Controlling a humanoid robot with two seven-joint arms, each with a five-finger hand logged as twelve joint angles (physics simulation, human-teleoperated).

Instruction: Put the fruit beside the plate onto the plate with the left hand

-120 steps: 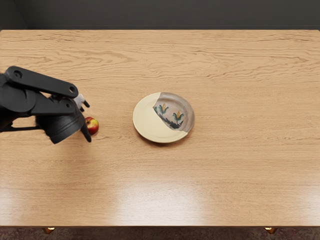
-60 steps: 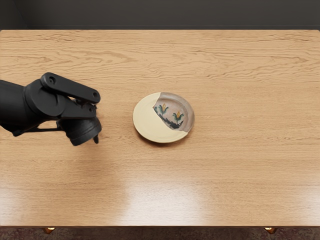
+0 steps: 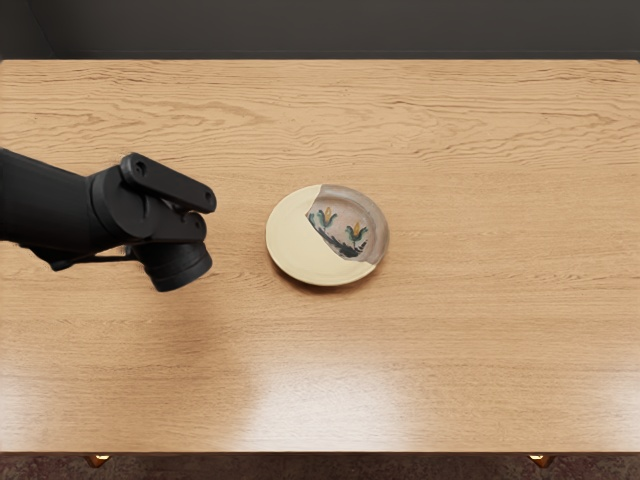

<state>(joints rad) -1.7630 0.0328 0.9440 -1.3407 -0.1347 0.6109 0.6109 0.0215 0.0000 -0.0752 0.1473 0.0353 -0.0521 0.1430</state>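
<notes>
You see L hand has slid rt over the spot where the fruit sat a sec ago, so fruit's hidden now, prob. under it, can't tell if hand's closed on it, and plate nearby holds no fruit yet.

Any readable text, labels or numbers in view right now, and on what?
None can be read.
The plate carries only a painted flower motif, no lettering.
The left hand is plain black, and the table shows only wood grain.
</notes>
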